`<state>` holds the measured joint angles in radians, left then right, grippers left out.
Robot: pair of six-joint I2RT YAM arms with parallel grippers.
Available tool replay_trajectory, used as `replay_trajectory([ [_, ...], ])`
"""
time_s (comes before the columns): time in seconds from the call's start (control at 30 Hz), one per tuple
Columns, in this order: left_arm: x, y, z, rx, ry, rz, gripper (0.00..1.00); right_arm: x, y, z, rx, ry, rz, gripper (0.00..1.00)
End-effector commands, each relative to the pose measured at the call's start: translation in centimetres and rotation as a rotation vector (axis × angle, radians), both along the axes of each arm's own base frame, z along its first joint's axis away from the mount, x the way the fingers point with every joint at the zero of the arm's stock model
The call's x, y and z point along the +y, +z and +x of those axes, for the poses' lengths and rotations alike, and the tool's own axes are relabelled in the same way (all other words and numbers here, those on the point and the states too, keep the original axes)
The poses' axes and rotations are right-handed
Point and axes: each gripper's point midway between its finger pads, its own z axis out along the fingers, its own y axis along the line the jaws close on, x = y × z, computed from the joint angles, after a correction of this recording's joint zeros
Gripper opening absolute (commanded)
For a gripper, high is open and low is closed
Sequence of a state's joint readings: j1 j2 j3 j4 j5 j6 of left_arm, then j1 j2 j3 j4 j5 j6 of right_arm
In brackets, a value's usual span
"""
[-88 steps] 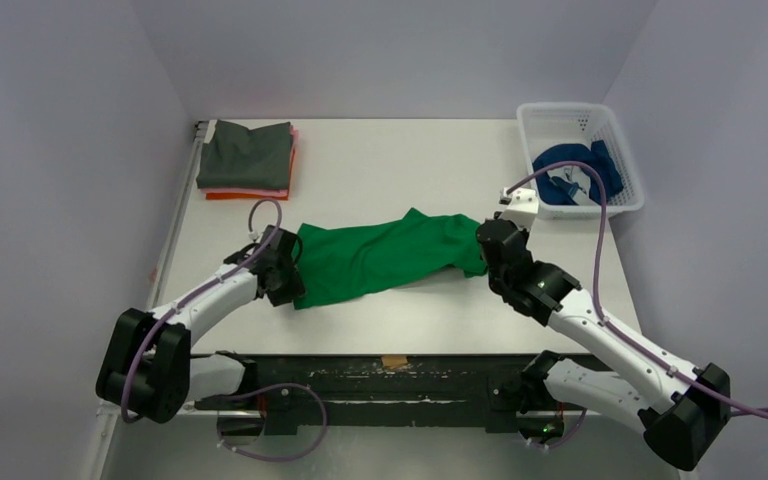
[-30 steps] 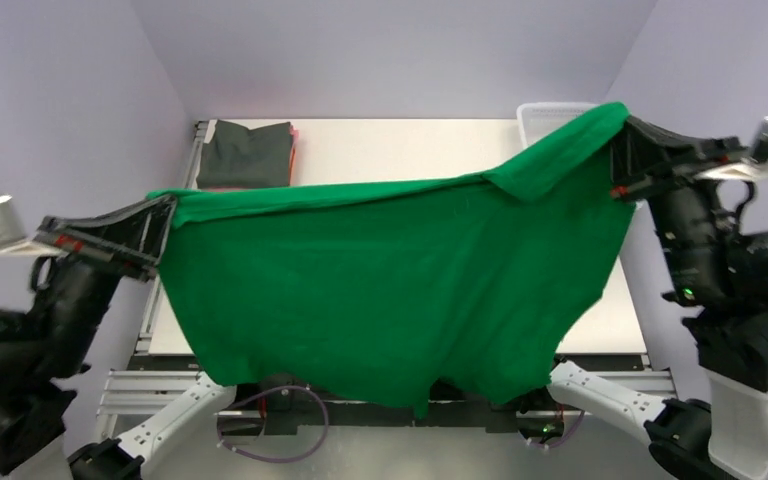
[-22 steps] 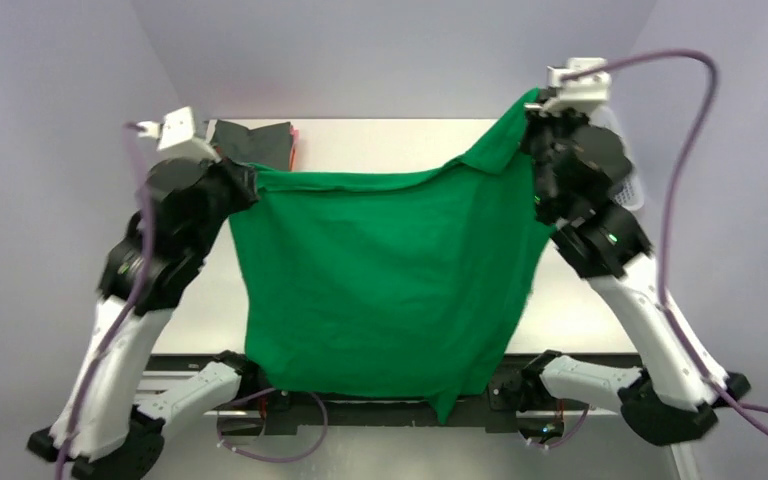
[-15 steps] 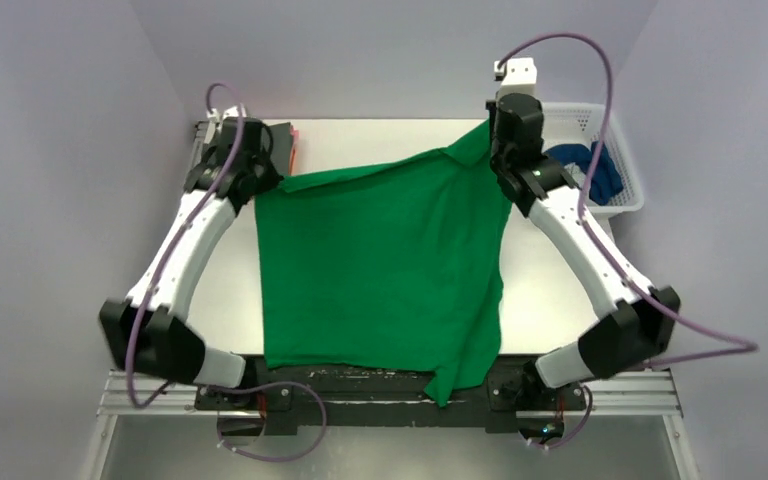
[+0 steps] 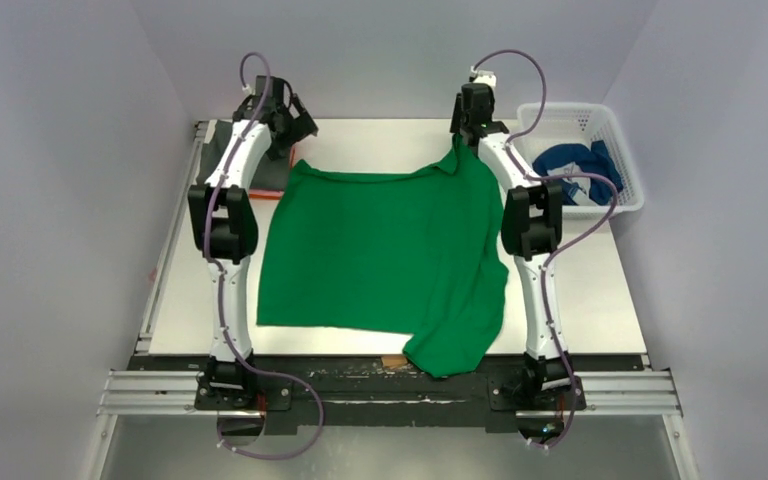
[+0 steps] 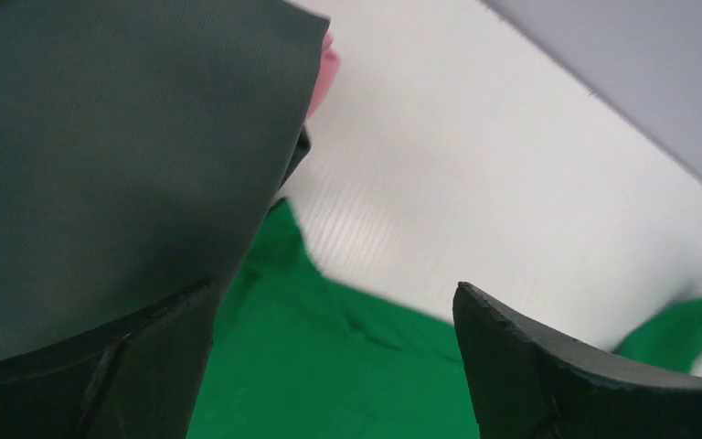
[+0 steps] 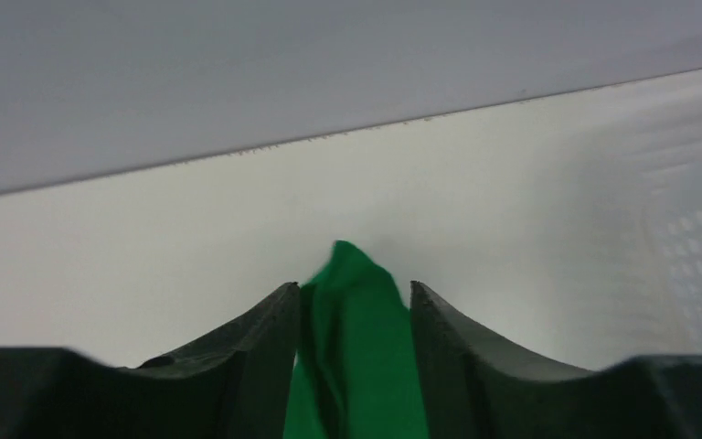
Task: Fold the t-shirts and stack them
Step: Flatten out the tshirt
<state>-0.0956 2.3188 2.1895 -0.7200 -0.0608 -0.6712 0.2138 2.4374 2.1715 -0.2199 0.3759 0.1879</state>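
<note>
Two arms were stretched toward the far edge of the table (image 5: 580, 290), with the green shirt (image 5: 380, 250) spread mostly flat between them. The left arm (image 5: 225, 210) ended above the folded dark grey shirt (image 6: 101, 165) at the far left corner. Its jaws stood wide, the two fingers (image 6: 548, 375) well apart with nothing between them, and the green shirt's far left corner lay on the table just below. A pink shirt (image 6: 327, 64) showed its edge under the grey one. The right arm (image 5: 530, 215) had its jaws narrow, having let go of a peak of cloth at the green shirt's far right corner, which was drawn up toward them. The shirt's near right hem was bunched and hung over the table's near edge. A blue shirt (image 5: 570, 160) lay in the white basket (image 5: 625, 130) at the far right.
</note>
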Motion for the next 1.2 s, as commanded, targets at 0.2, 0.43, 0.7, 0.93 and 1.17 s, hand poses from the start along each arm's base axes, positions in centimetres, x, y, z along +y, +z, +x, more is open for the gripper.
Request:
replay_trajectory([
  [0.2,-3.7,9.9,-0.7,-0.227,-0.166,-0.230,1.00,1.4,6.8,-3.3,-0.043,0.116,0.308,0.80],
  [0.43,-7.3,9.3,-11.7,-0.186,-0.284,-0.190,1.00,4.5,3.6,-11.1,0.108,0.266,0.456,0.82],
  [0.7,-10.7,1.9,-21.7,-0.060,-0.394,-0.194,1.00,7.8,-1.1,-11.7,0.178,0.317,0.622,0.83],
  [0.93,-10.6,-5.2,-24.3,0.114,-0.359,-0.218,1.00,8.8,-4.9,-8.8,0.148,0.243,0.638,0.83],
  [1.17,-9.9,-9.6,-26.3,0.257,-0.326,-0.201,1.00,9.7,-7.7,-3.7,0.085,0.150,0.681,0.82],
])
